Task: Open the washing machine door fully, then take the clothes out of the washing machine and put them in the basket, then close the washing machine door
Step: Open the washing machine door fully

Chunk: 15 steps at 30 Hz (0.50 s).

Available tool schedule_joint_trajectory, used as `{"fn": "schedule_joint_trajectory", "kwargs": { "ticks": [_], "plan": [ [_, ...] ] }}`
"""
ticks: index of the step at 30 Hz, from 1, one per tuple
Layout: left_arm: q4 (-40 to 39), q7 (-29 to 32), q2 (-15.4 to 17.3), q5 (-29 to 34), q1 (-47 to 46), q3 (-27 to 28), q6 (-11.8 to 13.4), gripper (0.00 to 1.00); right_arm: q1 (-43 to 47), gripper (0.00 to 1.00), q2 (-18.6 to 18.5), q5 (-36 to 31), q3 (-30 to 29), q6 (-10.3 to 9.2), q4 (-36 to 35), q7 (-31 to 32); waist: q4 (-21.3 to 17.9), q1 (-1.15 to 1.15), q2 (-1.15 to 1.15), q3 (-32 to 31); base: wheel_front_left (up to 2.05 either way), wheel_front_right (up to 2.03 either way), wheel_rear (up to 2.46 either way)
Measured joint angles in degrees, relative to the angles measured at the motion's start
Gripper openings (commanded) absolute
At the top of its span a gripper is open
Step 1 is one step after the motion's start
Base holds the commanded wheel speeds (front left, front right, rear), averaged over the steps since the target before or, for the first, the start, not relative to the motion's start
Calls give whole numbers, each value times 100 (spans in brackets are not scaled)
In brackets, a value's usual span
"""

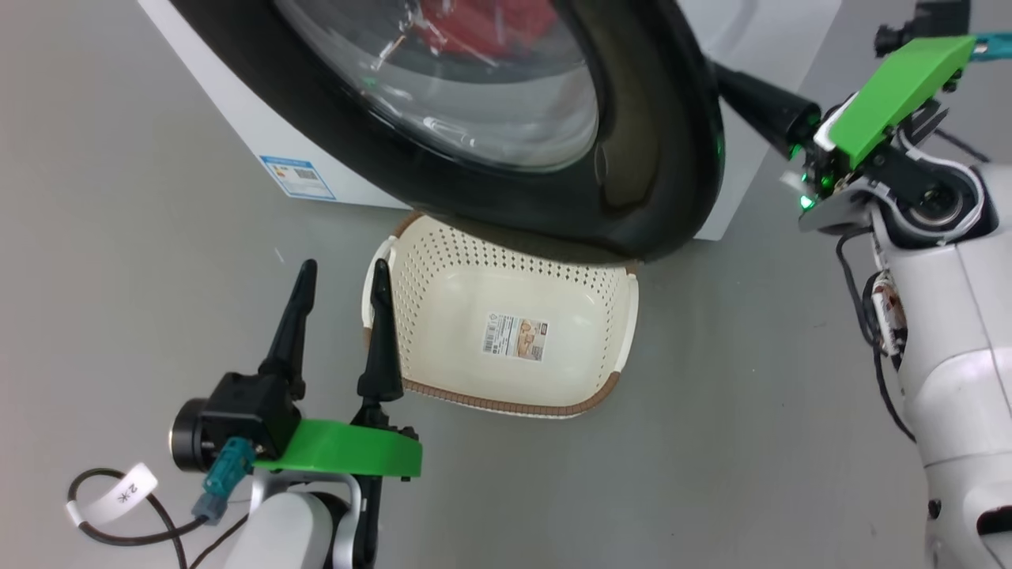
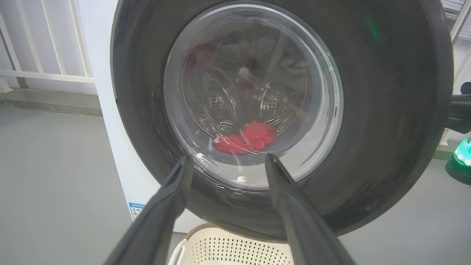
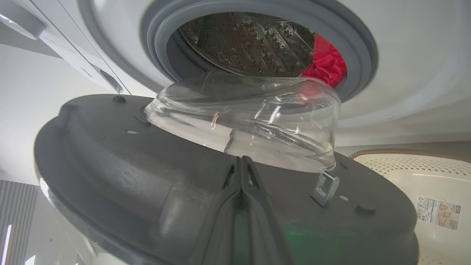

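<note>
The washing machine door (image 1: 656, 158) stands partly open, its black rim (image 2: 386, 129) hanging over the far end of the basket (image 1: 506, 403). Red clothes (image 3: 325, 62) lie inside the steel drum of the washing machine (image 3: 404, 55) and also show through the glass (image 2: 246, 138). My right gripper (image 3: 241, 162) is shut, its joined fingers resting against the door's grey inner face (image 3: 128, 176). In the head view the right gripper (image 1: 735, 83) reaches behind the door's right edge. My left gripper (image 1: 342, 273) is open and holds nothing, beside the basket's left rim, facing the door glass (image 2: 228, 159).
The basket (image 3: 404, 165) sits on the grey floor right before the washer, holding nothing but a label (image 1: 516, 336). A blue sticker (image 1: 296, 175) marks the washer's front. A white railing (image 2: 51, 55) stands to the machine's left. My pale right arm (image 1: 949, 332) is at the right edge.
</note>
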Motion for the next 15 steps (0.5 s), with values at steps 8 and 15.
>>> {"fn": "schedule_joint_trajectory", "kwargs": {
  "ticks": [8, 15],
  "plan": [
    [71, 1, 1, 10, 140, 62, -4, 100, 539, 0, 9, 426, 409, 0, -236, 10, 43, 0, 0, -336, 0, 0, 0],
    [80, 1, 2, 12, 327, 111, -4, 100, 1062, 0, 23, 746, 817, 0, -583, 51, 92, 0, 0, -632, 0, 0, 0]
  ]
}}
